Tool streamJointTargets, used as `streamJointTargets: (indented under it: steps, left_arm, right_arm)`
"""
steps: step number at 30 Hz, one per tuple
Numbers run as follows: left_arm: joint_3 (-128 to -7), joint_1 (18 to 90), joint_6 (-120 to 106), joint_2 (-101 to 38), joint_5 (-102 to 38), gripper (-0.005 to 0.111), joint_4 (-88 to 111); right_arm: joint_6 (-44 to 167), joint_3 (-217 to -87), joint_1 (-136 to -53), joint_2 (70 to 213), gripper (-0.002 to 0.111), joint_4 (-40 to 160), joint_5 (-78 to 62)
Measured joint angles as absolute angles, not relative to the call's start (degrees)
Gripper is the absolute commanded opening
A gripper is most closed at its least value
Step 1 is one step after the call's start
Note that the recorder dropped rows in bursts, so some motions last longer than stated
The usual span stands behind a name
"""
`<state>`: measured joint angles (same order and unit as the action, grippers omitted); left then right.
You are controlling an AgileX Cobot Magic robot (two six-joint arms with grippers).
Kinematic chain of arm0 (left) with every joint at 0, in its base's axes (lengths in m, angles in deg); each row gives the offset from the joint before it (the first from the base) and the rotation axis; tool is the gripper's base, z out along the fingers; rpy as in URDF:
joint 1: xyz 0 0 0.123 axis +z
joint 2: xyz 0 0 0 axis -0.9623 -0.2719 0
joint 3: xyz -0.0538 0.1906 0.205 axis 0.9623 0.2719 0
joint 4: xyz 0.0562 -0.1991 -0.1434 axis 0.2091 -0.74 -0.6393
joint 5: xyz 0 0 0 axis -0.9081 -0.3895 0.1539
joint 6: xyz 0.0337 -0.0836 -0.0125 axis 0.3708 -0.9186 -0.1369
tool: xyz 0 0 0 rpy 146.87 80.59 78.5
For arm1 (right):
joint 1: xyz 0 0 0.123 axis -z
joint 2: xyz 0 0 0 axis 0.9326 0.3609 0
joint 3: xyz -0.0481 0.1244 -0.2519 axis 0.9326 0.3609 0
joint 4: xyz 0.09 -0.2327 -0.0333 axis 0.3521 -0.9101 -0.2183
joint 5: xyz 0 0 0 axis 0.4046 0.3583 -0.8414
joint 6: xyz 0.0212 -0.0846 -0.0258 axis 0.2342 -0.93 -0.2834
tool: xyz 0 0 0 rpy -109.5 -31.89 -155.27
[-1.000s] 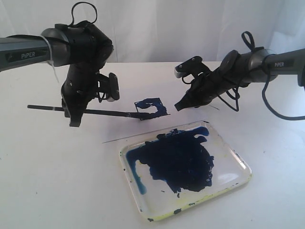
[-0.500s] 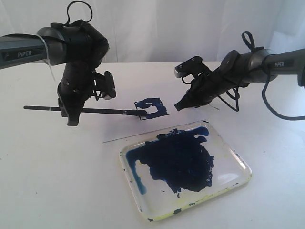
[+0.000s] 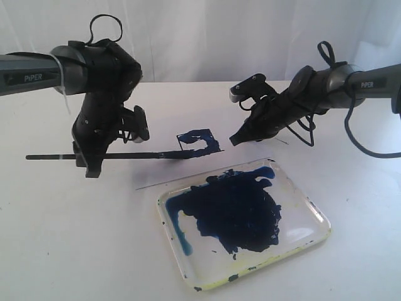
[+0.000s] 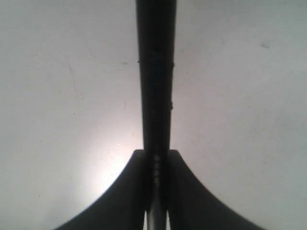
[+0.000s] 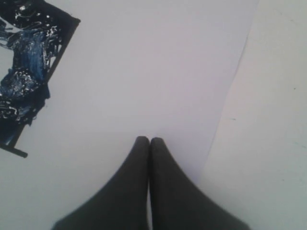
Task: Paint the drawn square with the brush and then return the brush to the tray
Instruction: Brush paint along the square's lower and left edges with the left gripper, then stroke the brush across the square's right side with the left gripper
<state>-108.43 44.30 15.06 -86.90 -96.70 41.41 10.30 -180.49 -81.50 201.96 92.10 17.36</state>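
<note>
At the far left of the exterior view the left arm runs off the picture's edge. The left gripper (image 3: 91,164) points down with its jaws closed narrowly on the brush (image 3: 125,155). The left wrist view shows the same: the two fingers of the left gripper (image 4: 156,155) clamp the dark handle of the brush (image 4: 156,72), which runs out of that picture, so its tip is not seen there. In the exterior view the brush lies nearly level, handle end toward 9 o'clock and bristles toward 3 o'clock. Its tip merges with the wet blue at the 7 o'clock corner of the drawn square (image 3: 199,141), and I cannot tell whether it touches the paper. The square is partly filled with streaky dark blue, and in the right wrist view the drawn square (image 5: 29,72) is cut off by the picture's edge. The right gripper (image 3: 235,139) sits just at 3 o'clock of the square, jaws pressed together on nothing; the right gripper (image 5: 149,141) is over the paper sheet (image 5: 158,72), contact unclear. The tray (image 3: 188,269) lies at 5 o'clock of the square, smeared with blue. The paper's edge hardly shows against the white table (image 3: 62,238); a pale curtain (image 3: 219,37) hangs behind.
</note>
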Motion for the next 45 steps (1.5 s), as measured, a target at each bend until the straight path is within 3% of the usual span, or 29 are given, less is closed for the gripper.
streamJointTargets:
  steps: [23,35,45]
  left_arm:
    - [-108.5,44.3,13.1,-82.9,-95.0,0.0,40.9]
    - [-120.1,42.8,13.6,-90.0,-96.8,0.0,45.1]
    - [-121.8,42.2,13.3,-94.2,-96.8,0.0,49.8]
  right_arm:
    - [10.3,-180.5,-81.5,202.0,0.0,92.1,17.4]
    - [10.3,-180.5,-81.5,202.0,0.0,92.1,17.4]
    - [10.3,-180.5,-81.5,202.0,0.0,92.1,17.4]
